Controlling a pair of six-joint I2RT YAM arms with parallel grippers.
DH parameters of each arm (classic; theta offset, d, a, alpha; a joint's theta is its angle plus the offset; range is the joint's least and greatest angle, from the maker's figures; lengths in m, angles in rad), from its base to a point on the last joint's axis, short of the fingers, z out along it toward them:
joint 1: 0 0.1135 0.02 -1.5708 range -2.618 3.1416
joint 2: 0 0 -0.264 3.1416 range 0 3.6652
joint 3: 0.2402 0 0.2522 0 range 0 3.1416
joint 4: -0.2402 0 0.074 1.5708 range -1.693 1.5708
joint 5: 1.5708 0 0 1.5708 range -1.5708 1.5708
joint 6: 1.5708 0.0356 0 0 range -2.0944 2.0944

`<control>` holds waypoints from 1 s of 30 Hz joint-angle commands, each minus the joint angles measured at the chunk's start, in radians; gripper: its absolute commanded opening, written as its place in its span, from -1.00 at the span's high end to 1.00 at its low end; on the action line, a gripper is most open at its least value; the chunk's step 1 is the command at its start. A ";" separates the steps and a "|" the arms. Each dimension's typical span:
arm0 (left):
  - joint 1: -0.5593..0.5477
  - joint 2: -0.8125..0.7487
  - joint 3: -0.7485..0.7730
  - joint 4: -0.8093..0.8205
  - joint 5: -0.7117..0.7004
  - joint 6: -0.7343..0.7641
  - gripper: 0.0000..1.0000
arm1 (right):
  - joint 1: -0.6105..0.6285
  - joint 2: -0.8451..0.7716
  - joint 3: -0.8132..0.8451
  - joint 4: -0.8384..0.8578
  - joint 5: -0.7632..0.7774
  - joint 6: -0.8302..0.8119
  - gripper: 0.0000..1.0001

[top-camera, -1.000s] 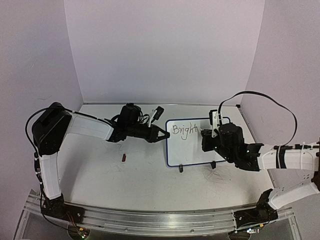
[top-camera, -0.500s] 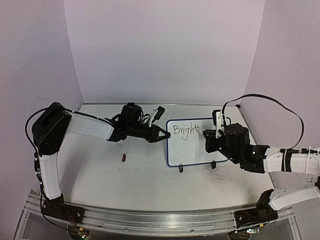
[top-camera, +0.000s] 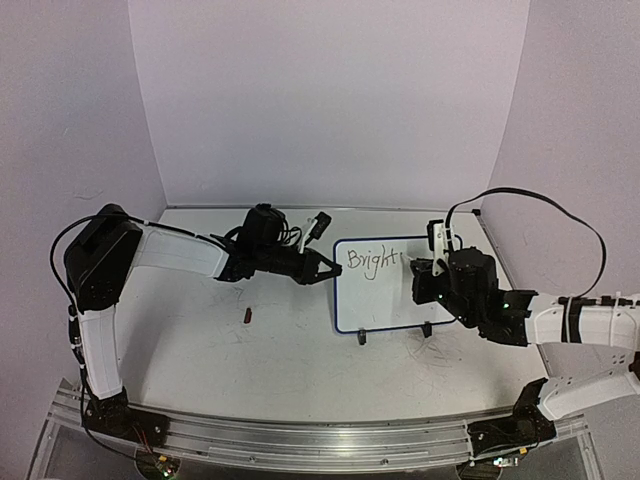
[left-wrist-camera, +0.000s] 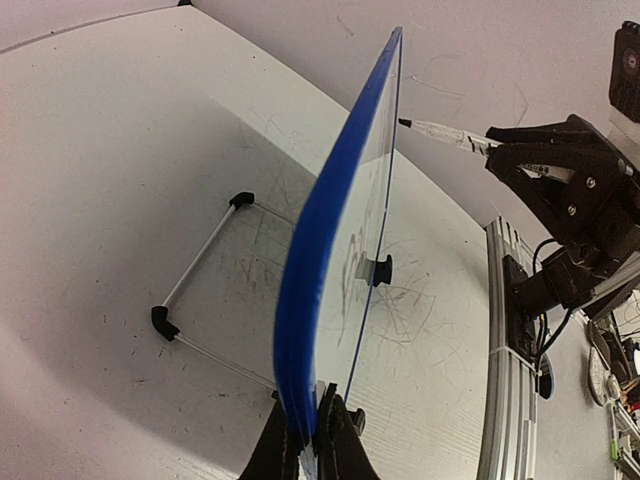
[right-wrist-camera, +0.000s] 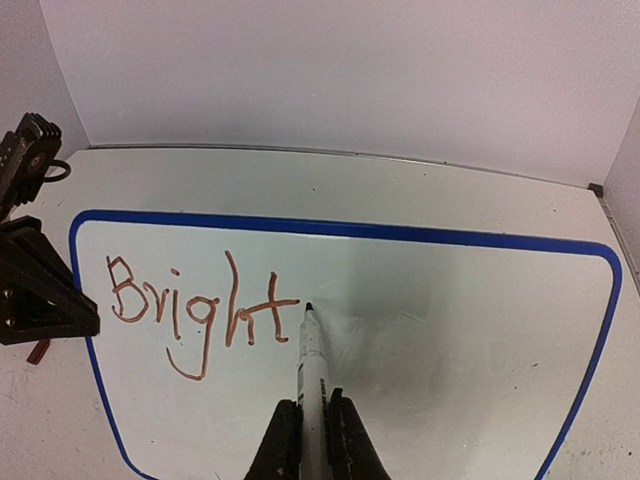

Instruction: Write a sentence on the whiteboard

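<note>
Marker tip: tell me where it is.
In the right wrist view, the marker tip sits just right of "Bright" on the whiteboard, left of its middle.

A small dark red object [top-camera: 247, 316] lies on the white counter [top-camera: 200, 350], which bears faint grey scribbles. Pale walls [top-camera: 330, 100] enclose it; a metal rail [top-camera: 320, 436] lines its near edge.

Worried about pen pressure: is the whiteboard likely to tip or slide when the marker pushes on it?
Probably tippy alone: the whiteboard is thin and propped on a slim wire stand. It looks light, so may slide. The left gripper clamped on its edge should steady it.
</note>
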 commanded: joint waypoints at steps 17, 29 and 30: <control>-0.010 0.025 0.001 -0.124 -0.119 0.051 1.00 | -0.011 0.041 0.029 0.040 0.026 0.007 1.00; -0.010 0.022 -0.005 -0.125 -0.123 0.054 1.00 | -0.011 0.014 -0.008 -0.003 -0.004 0.053 1.00; -0.010 0.022 -0.005 -0.125 -0.122 0.054 1.00 | -0.011 0.012 -0.013 -0.006 -0.010 0.058 1.00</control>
